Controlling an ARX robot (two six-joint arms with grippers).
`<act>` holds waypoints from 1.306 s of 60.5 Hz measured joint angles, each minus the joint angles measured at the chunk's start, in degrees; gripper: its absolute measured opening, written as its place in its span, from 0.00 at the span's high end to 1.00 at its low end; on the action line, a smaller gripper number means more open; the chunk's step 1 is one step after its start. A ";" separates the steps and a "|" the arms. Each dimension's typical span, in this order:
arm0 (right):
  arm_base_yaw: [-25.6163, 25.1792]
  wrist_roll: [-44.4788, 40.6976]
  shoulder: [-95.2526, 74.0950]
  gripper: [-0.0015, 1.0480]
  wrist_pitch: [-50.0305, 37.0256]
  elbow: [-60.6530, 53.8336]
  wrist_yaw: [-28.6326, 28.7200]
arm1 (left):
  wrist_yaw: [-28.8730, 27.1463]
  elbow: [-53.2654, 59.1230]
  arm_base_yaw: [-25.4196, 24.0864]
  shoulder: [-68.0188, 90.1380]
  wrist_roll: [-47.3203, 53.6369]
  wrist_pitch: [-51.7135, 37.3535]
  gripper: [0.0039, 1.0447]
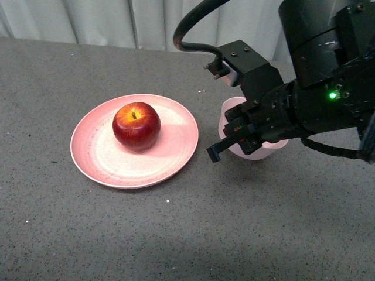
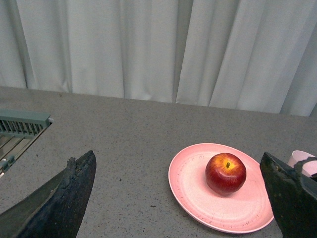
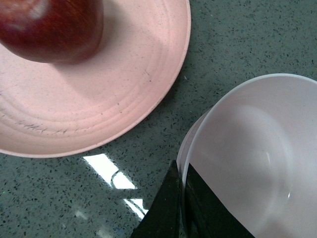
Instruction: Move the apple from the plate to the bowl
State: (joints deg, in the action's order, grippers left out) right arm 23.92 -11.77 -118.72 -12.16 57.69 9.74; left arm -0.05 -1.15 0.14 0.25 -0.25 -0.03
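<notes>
The dark red apple (image 1: 136, 125) with a yellow patch at its stem sits upright on the salmon-pink plate (image 1: 99, 158), left of centre on the table. The pale pink bowl (image 1: 229, 114) stands just right of the plate and is empty. My right gripper (image 1: 229, 143) is shut on the bowl's near rim, one jaw inside and one outside. In the right wrist view the bowl (image 3: 257, 148), plate (image 3: 124, 89) and apple (image 3: 49, 29) show close together. My left gripper (image 2: 178, 198) is open and empty, well short of the apple (image 2: 226, 173) and plate (image 2: 193, 183).
The grey speckled table (image 1: 176, 234) runs to a white curtain (image 1: 88, 20) at the back. A grey grille-like fixture (image 2: 20, 126) sits at the table's far left in the left wrist view. The right arm's black body (image 1: 322, 88) hangs over the table's right side.
</notes>
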 joint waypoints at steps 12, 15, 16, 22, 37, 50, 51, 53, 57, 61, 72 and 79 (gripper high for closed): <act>0.02 0.92 -2.80 0.94 0.68 1.66 -1.05 | 0.00 0.00 0.00 0.00 0.00 0.00 0.06; 0.02 1.27 -2.95 0.88 0.68 1.73 -1.07 | 0.02 0.00 0.00 0.00 0.00 0.00 0.06; 0.02 1.40 -3.02 0.84 0.68 1.77 -1.07 | 0.00 0.00 0.00 0.00 0.00 0.00 0.06; 0.02 1.88 -3.02 0.71 0.66 1.84 -0.94 | 0.00 0.00 0.00 0.00 0.00 0.00 0.06; -1.38 4.76 2.62 0.28 -8.87 -3.21 -2.91 | 0.00 0.00 0.00 0.00 0.00 0.00 0.06; -5.49 7.34 16.22 0.10 -23.52 -15.50 -11.89 | 0.00 0.00 0.00 0.00 0.00 0.00 0.06; -6.10 7.34 17.51 0.10 -24.74 -16.98 -12.74 | 0.02 0.00 0.00 0.00 0.00 0.00 0.06; -7.04 7.30 19.47 0.09 -26.69 -19.39 -13.84 | 0.02 0.00 0.00 0.00 0.00 0.00 0.06; -9.70 7.19 24.09 0.11 -34.40 -26.99 -17.46 | 0.00 0.00 0.00 0.00 0.00 0.00 0.06; -11.04 9.07 23.96 0.23 -49.70 -33.55 -22.14 | -0.02 0.00 0.00 0.00 0.00 0.00 0.06; -13.92 10.58 30.73 0.53 -59.89 -42.71 -19.63 | 0.04 0.00 0.00 -0.07 0.00 0.00 0.06; -15.45 10.80 37.94 0.72 -54.73 -45.75 -17.97 | 0.02 0.00 0.00 -0.07 0.00 0.00 0.06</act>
State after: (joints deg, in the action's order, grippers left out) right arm 8.47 -0.97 -80.77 -66.89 11.94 -8.23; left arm -0.03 -1.15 0.14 0.19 -0.25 -0.03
